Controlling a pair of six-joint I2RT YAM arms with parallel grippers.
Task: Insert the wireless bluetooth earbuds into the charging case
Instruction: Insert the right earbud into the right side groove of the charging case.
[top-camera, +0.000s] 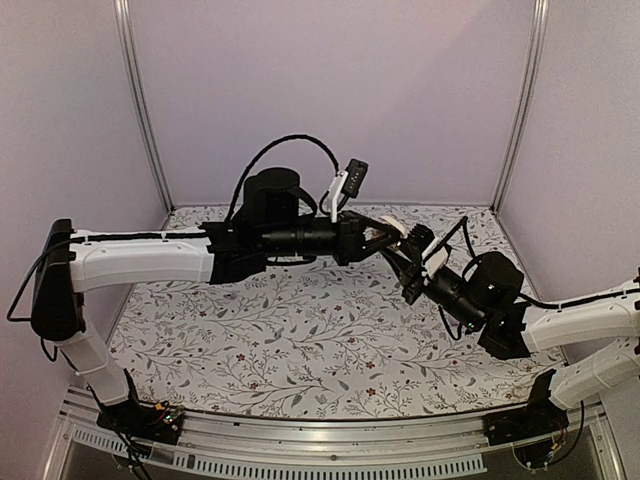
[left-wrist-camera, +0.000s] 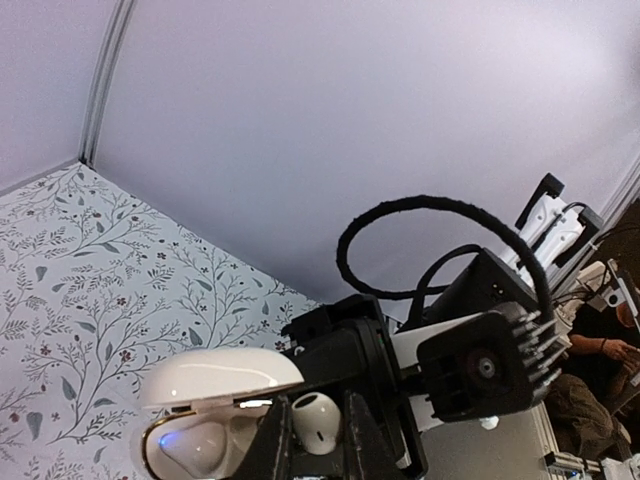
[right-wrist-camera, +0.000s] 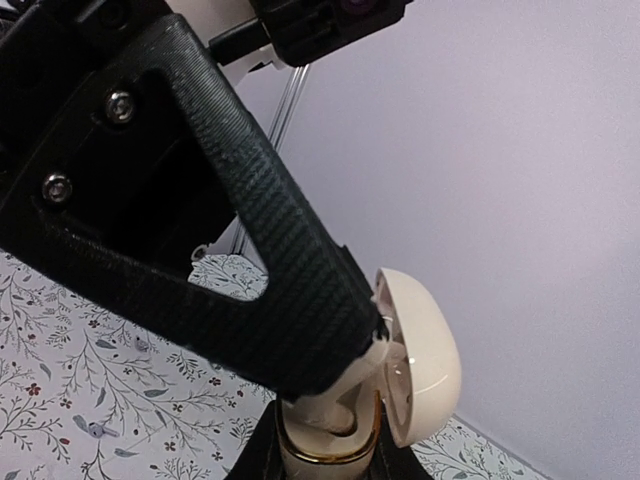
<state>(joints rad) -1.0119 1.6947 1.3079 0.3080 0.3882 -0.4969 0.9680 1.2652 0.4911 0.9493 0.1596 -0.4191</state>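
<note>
While your right gripper (right-wrist-camera: 325, 465) clamps the open charging case (right-wrist-camera: 420, 350) between its fingers, likely as a steady target, your left gripper (left-wrist-camera: 318, 440) is pinched shut on one earbud (left-wrist-camera: 316, 418). Earbud sits just beside the case's well, lid tipped clear.

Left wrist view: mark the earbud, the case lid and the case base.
earbud (left-wrist-camera: 318, 422), left wrist view, rounded white body
case lid (left-wrist-camera: 222, 380), left wrist view, glossy outer top
case base (left-wrist-camera: 205, 450), left wrist view, pale inner well

The charging case (left-wrist-camera: 215, 385) is glossy cream, the earbud (left-wrist-camera: 318, 420) white, the tablecloth (top-camera: 300, 335) white with grey vines.
</note>
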